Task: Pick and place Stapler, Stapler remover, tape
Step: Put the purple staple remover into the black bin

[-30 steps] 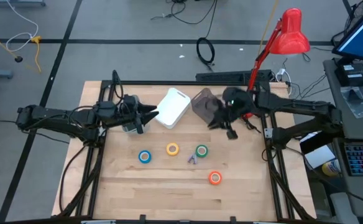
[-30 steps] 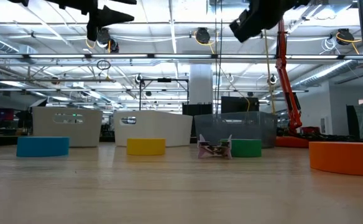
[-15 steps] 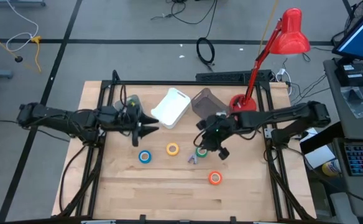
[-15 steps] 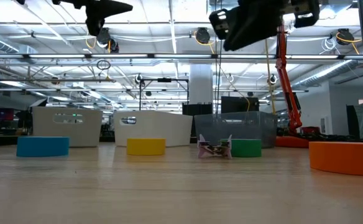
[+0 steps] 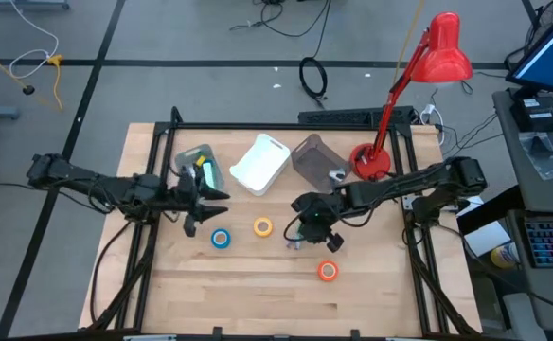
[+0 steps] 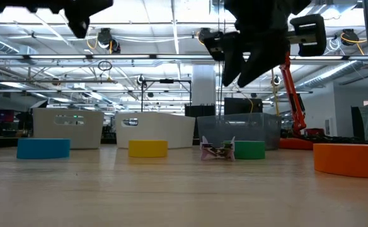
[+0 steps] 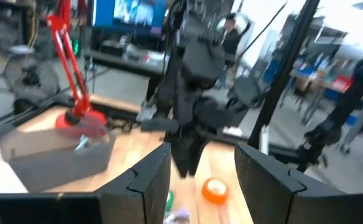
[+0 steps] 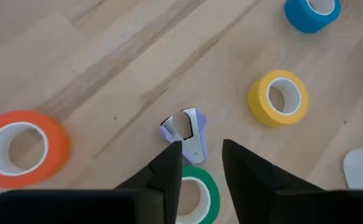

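Four tape rolls lie flat on the wooden table: blue (image 5: 221,239), yellow (image 5: 262,226), orange (image 5: 328,271) and green (image 8: 194,194). A lilac staple remover (image 8: 184,132) lies beside the green roll. My right gripper (image 8: 200,149) hangs open above these two, slanting down, touching nothing; in the low view the right gripper (image 6: 244,60) is well clear of the table. My left gripper (image 5: 215,197) stands open and level above the table's left part, with nothing between its fingers. Several small things, one of them yellow, lie in the pale bin (image 5: 189,156).
A white bin (image 5: 261,164) and a smoky clear bin (image 5: 311,154) with a small silvery thing (image 5: 336,174) stand along the far side. A red desk lamp (image 5: 371,161) stands at the far right corner. Bare wood lies toward the near edge.
My right gripper has swung from over the smoky bin toward the table's near edge and left, sinking and tipping downward, and now hangs over the green roll and the staple remover. My left gripper has drawn back from the pale bin toward the near left, a little lower.
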